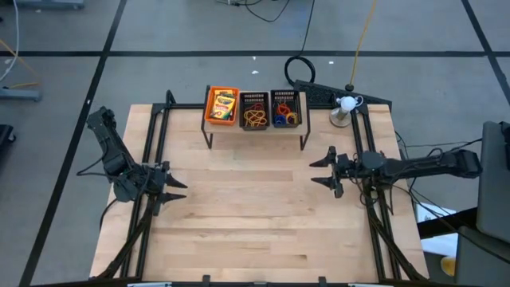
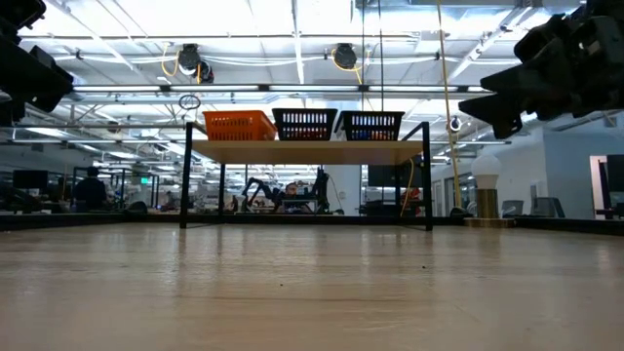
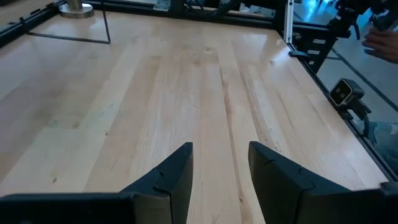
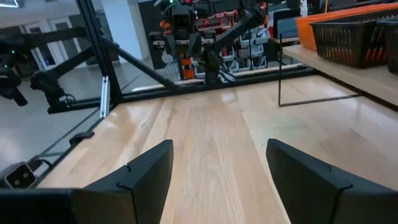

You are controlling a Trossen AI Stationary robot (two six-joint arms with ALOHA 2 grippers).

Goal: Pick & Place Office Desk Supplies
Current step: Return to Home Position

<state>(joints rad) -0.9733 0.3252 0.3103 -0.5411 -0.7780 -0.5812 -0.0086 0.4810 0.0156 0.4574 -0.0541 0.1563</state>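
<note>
The office desk supplies lie in three mesh bins on a raised shelf (image 1: 256,127) at the table's far edge. Yellow-and-green card boxes (image 1: 222,104) fill the orange bin (image 2: 239,125). Tan and reddish bands (image 1: 254,118) lie in the middle black bin (image 2: 305,124). Coloured rings (image 1: 284,112) lie in the right black bin (image 2: 370,125). My left gripper (image 1: 180,192) (image 3: 219,149) hovers open at the table's left side, tilted slightly down over bare wood. My right gripper (image 1: 313,172) (image 4: 219,146) hovers open at the right side, pointing level toward the left, with nothing between its fingers.
A small lamp with a white bulb (image 1: 344,108) stands at the far right corner beside the shelf. Black frame rails (image 1: 151,151) run along the table's left and right sides. The shelf's thin legs (image 1: 303,142) stand on the wood, and bare tabletop (image 1: 247,207) lies between the arms.
</note>
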